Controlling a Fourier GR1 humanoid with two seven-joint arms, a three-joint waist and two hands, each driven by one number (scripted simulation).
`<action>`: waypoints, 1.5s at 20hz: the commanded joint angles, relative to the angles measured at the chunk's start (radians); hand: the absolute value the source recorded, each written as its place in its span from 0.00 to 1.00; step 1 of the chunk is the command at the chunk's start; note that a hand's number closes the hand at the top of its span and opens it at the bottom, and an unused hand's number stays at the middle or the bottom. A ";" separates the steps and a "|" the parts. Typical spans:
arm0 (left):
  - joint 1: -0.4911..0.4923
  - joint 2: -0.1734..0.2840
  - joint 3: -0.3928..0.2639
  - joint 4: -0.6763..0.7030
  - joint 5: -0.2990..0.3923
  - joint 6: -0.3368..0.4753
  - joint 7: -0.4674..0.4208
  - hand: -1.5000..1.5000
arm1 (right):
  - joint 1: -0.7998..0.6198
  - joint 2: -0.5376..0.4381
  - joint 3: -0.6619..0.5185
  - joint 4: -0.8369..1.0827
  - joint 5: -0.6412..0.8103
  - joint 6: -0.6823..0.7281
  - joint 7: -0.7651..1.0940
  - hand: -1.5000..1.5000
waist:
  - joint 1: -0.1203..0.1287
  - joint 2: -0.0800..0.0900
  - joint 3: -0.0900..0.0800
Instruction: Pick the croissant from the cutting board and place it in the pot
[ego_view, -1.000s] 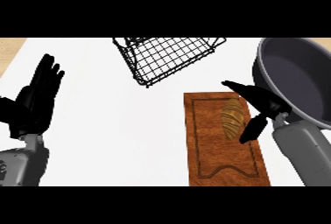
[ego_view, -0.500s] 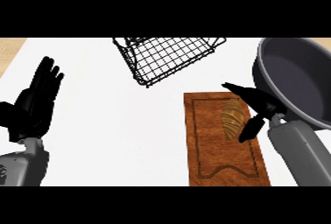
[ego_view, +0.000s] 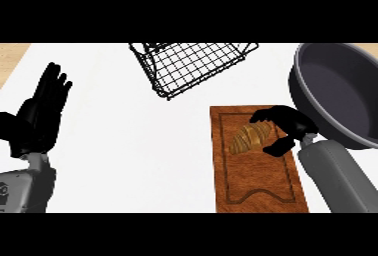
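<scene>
We see our right hand (ego_view: 286, 129) curling fingers and thumb around the croissant (ego_view: 249, 139) lying on the cutting board (ego_view: 257, 185) beside the pot (ego_view: 341, 95), our left hand (ego_view: 38, 118) resting open.

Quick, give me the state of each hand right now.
Left hand: open, holding nothing, resting at the view's left.
Right hand: fingers curling round the croissant on the cutting board.

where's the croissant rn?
Head view, right of centre: the golden-brown croissant lies on the upper part of the brown wooden cutting board, the black right hand curled around it, just left of the dark grey pot.
</scene>
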 joint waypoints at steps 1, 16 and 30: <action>0.057 -0.007 -0.021 -0.133 -0.003 -0.003 0.072 0.50 | -0.020 0.007 0.002 0.056 0.059 -0.034 -0.079 1.00 | 0.004 -0.001 0.001; 0.036 -0.011 0.018 -0.045 -0.035 0.004 0.036 0.50 | 0.313 0.224 0.219 -0.462 0.185 0.018 0.171 1.00 | -0.032 -0.013 -0.001; 0.043 -0.015 0.014 -0.098 -0.032 -0.001 0.061 0.50 | 0.497 0.315 0.133 -1.127 0.221 -0.153 0.426 1.00 | -0.035 -0.011 0.001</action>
